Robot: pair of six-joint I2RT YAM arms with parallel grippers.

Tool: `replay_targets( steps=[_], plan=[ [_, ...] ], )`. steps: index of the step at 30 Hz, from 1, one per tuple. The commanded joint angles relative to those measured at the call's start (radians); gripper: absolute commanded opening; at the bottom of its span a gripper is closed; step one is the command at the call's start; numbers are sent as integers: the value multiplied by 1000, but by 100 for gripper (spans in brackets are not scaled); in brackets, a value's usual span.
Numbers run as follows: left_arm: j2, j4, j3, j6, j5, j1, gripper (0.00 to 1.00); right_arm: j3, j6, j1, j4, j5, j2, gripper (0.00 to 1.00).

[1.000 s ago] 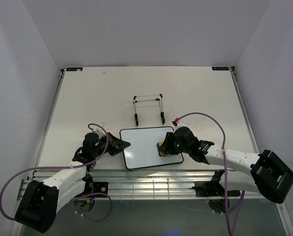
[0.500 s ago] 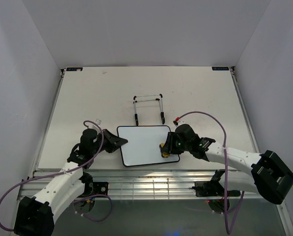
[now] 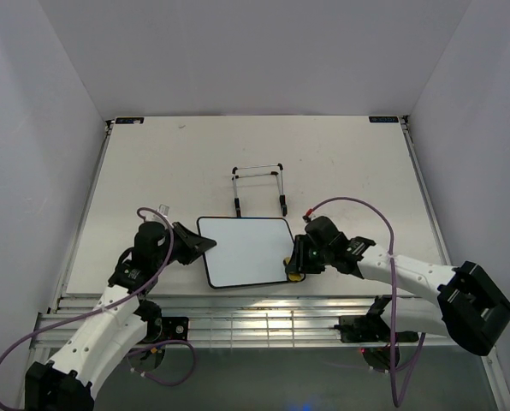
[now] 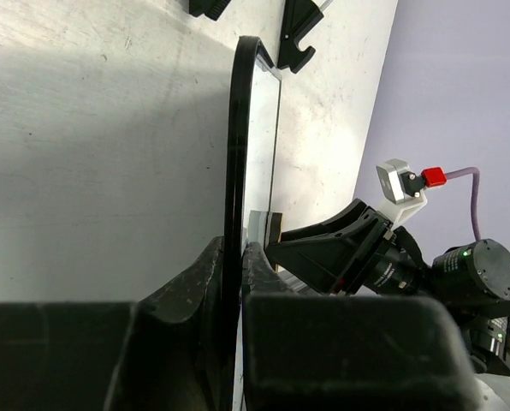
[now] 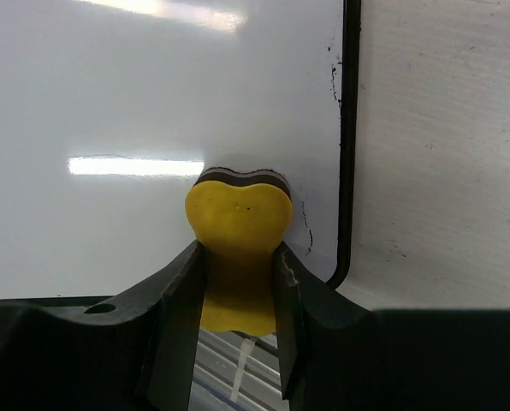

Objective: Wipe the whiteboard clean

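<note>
Eraser (image 5: 238,214) pinched by right gripper (image 5: 238,257), wrist view; overhead shows whole whiteboard (image 3: 246,250).

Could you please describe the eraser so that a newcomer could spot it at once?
On the pale table, find the flat white rectangular whiteboard with a thin black rim near the front edge. At its near right corner, the right gripper pinches a small yellow foam block, the only yellow thing there.

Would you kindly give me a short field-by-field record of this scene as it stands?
whiteboard: white face, a few thin black marks near right edge
left gripper: shut on whiteboard's left edge
right gripper: shut on yellow eraser
eraser position: at whiteboard's near right corner
wire stand: behind whiteboard, apart from it
</note>
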Motion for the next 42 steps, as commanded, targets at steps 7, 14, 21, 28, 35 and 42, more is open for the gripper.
replay_targets(
  steps=[7,14,21,28,35,42],
  plan=[
    [-96,-186,40,24,-186,18,0,-12,-200,-95,-287,-164,248,23],
    [-175,-244,39,24,-189,18,0,-11,-282,-163,-335,-259,280,23],
    [-221,-264,40,22,-166,18,0,75,-332,-201,-395,-182,346,22],
    [-299,-360,66,31,-201,16,0,230,-389,-383,-515,-67,195,21],
    [-288,-315,65,25,-171,18,0,380,-455,-511,-557,73,187,23],
    [-279,-59,63,67,1,18,0,391,-411,-532,-503,302,236,36]
  ],
)
